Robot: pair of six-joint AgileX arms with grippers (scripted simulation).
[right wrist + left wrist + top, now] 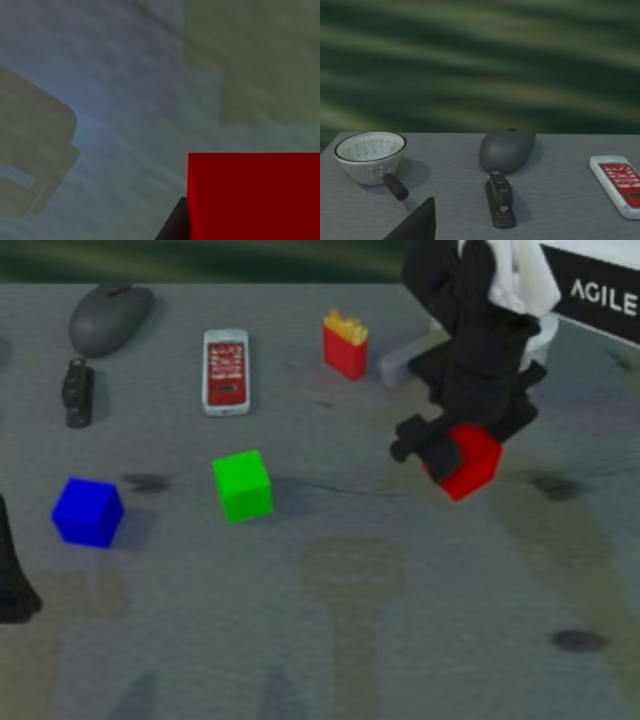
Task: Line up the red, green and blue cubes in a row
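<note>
Right gripper clamped on red cube, right of bench centre, cube turned corner-forward. Green cube mid-bench, blue cube near left edge, both skewed. Left gripper parked at left edge, fingers' state cannot tell; white colander holds nothing visible.

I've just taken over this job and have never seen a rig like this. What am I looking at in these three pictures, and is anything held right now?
This is a table with two robot arms. The top view looks down at a slant. The right gripper is over the red cube and seems to be shut on it. The right wrist view shows that cube close up. The left arm is parked at the table's left edge, holding nothing. Its wrist view looks across the back of the table: a white colander, grey mouse, black stapler and phone. The green cube and blue cube sit on the table, and a fries box stands at the back.
</note>
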